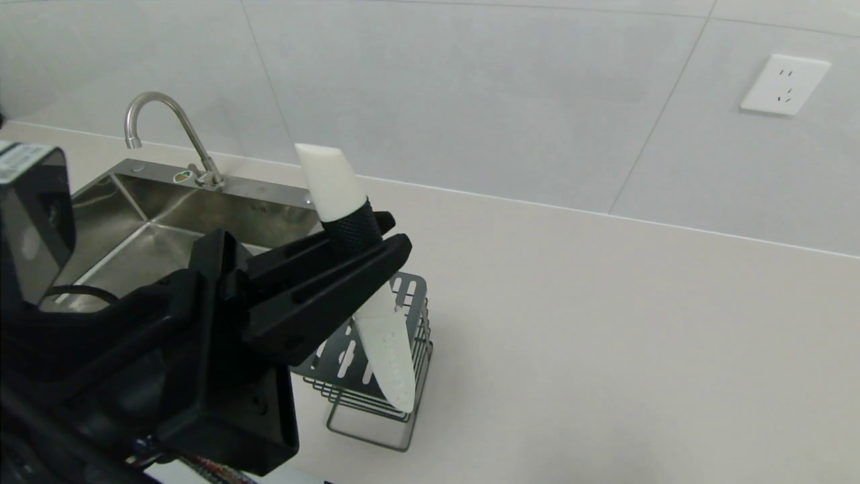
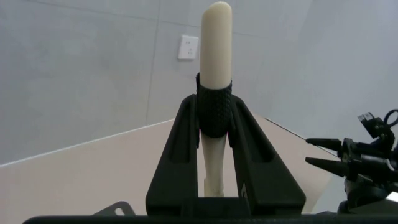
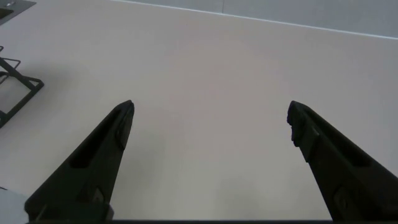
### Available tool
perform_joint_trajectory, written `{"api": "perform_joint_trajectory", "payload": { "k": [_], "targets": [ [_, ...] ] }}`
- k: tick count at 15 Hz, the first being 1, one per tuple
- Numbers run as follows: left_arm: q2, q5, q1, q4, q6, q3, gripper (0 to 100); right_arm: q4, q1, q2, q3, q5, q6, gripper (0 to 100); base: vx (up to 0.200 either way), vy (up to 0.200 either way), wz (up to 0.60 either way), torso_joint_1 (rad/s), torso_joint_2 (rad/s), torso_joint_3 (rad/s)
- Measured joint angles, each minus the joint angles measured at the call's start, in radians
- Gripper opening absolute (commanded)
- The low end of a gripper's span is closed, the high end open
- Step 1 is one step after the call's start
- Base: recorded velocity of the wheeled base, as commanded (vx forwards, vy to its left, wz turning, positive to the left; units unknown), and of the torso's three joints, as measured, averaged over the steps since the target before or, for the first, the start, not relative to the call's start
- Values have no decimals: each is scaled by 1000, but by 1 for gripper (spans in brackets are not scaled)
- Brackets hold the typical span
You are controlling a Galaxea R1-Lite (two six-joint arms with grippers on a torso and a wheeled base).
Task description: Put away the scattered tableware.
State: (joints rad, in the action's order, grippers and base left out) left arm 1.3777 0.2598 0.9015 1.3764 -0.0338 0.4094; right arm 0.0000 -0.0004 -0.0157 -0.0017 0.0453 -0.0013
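We see our left gripper [image 1: 396, 232] pinching the white knife [image 1: 391, 351] by its handle, blade slanting down over the wire rack [image 1: 411, 290], which stands beside the sink [image 1: 154, 222], while our right gripper [image 3: 208, 115] hangs spread wide over the counter [image 3: 211, 56] near that rack.

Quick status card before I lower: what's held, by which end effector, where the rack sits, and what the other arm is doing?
Held item: white knife, blade tip pointing down
Held by: left end effector, shut on the knife's black collar
Rack: wire cutlery rack on the counter, beside the sink
Alignment: blade tip overlaps the rack in the head view; depth unclear
Other arm: right end effector open, over the counter
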Motion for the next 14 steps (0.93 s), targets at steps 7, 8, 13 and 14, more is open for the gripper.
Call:
{"api": "perform_joint_trajectory", "payload": {
  "k": [7,8,13,14],
  "targets": [
    [-10,-12,-28,-91,-4,87,0,0,-1,0,0,0,0,100,0,0,0,0,0,0],
    [-10,-41,-34,-132,25,110,0,0,-1,0,0,0,0,100,0,0,0,0,0,0],
    [-3,-261,2,-349,136,241,0,0,-1,0,0,0,0,100,0,0,0,0,0,0],
    [2,-316,24,-351,140,256,0,0,-1,-1,0,0,0,100,0,0,0,0,0,0]
  ]
}}
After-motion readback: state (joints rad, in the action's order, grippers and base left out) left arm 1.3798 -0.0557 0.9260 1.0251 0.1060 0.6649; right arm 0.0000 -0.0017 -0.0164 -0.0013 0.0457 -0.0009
